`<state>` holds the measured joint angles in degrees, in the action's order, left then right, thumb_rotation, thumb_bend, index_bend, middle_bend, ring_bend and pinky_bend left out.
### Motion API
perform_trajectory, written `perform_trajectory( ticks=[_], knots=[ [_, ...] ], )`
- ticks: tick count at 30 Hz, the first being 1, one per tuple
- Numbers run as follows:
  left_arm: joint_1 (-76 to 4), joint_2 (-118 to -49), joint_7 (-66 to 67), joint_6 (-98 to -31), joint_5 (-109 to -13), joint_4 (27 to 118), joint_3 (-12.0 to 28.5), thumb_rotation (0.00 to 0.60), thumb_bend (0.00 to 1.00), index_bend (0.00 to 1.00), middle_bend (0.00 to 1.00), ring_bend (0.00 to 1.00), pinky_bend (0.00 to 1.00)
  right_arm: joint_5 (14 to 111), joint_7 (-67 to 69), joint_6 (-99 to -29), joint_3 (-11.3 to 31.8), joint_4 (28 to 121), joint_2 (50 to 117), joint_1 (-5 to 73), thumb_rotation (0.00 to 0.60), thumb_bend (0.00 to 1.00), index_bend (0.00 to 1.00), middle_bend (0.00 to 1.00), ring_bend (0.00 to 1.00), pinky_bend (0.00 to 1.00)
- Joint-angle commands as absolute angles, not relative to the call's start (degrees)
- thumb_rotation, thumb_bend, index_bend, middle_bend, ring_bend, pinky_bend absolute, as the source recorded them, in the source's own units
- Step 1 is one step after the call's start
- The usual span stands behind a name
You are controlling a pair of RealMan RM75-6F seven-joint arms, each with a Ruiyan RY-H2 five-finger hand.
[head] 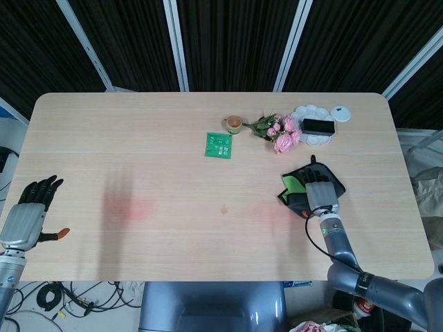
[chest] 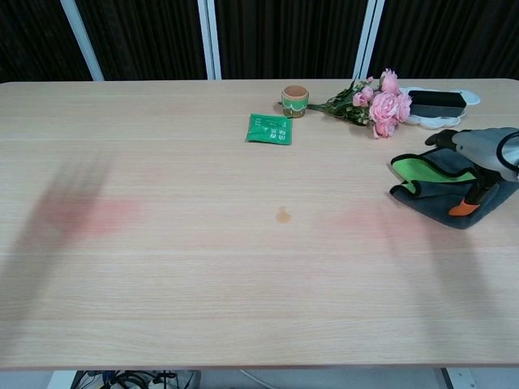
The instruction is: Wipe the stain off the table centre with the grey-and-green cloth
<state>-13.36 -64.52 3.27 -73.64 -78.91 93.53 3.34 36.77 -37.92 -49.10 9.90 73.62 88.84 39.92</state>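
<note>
Wipe not started: stain (head: 224,209) at the table (head: 173,152) centre is untouched. Grey-and-green cloth (chest: 430,191) lies on the right side, well apart from it. Right hand (head: 320,194) sits on top of the cloth; can't tell if it's gripping. Left hand (head: 31,209) hangs off the left edge, fingers spread, holding nothing. Left to do: grasp, carry, wipe. Green packet (head: 219,144), small cup (head: 234,124), pink flowers (head: 279,133), plate with phone (head: 315,127) sit along the far side, off the path.

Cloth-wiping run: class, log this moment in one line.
right hand: resting on grey-and-green cloth | left hand: open, idle | stain: unwiped
</note>
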Motion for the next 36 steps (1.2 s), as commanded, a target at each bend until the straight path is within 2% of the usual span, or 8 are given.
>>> perform_trajectory(
  ticks=[1,12,19,21,24,29,32,36],
  knots=[
    [-13.4,-64.5,3.2,-73.5,-78.8,93.6,3.3,0.600,0.00,0.00,0.00,0.00,0.00,33.8,-39.2,-47.4,10.3,72.2,88.4,41.3,0.600,0.00,0.00,0.00,0.00,0.14],
    [-13.5,-64.2,3.0,-73.0,-78.5,94.1,3.3,0.600,0.00,0.00,0.00,0.00,0.00,22.5,-42.1,-41.5,10.3,70.3,86.8,45.5,0.600,0.01,0.00,0.00,0.00,0.14],
    [-13.6,-64.0,2.7,-72.6,-78.3,94.3,3.2,0.600,0.01,0.00,0.00,0.00,0.00,14.5,-43.8,-37.5,7.9,69.8,85.4,48.4,0.600,0.10,0.00,0.00,0.00,0.15],
    [-13.6,-64.0,2.7,-72.5,-78.3,94.3,3.2,0.600,0.00,0.00,0.00,0.00,0.00,13.6,-43.8,-37.2,7.3,69.7,85.3,48.9,0.600,0.15,0.00,0.01,0.01,0.16],
    [-13.6,-64.0,2.7,-72.4,-78.2,94.4,3.2,0.600,0.00,0.00,0.00,0.00,0.00,12.8,-43.5,-36.6,6.4,69.6,85.2,49.5,0.600,0.25,0.06,0.10,0.08,0.20],
    [-13.6,-63.9,2.6,-72.4,-78.1,94.5,3.2,0.600,0.01,0.00,0.00,0.00,0.00,13.1,-42.2,-36.1,5.5,69.6,85.2,49.8,0.600,0.60,0.29,0.35,0.34,0.42],
    [-13.6,-63.9,2.5,-72.5,-78.2,94.6,3.2,0.600,0.01,0.00,0.00,0.00,0.00,15.1,-40.5,-36.1,5.5,70.5,84.8,49.6,0.600,0.69,0.39,0.41,0.41,0.51],
    [-13.6,-63.9,2.3,-72.5,-78.3,94.6,3.1,0.600,0.01,0.00,0.00,0.00,0.00,19.1,-37.9,-37.0,6.1,72.8,83.9,48.8,0.600,0.72,0.46,0.44,0.45,0.56]
  ],
)
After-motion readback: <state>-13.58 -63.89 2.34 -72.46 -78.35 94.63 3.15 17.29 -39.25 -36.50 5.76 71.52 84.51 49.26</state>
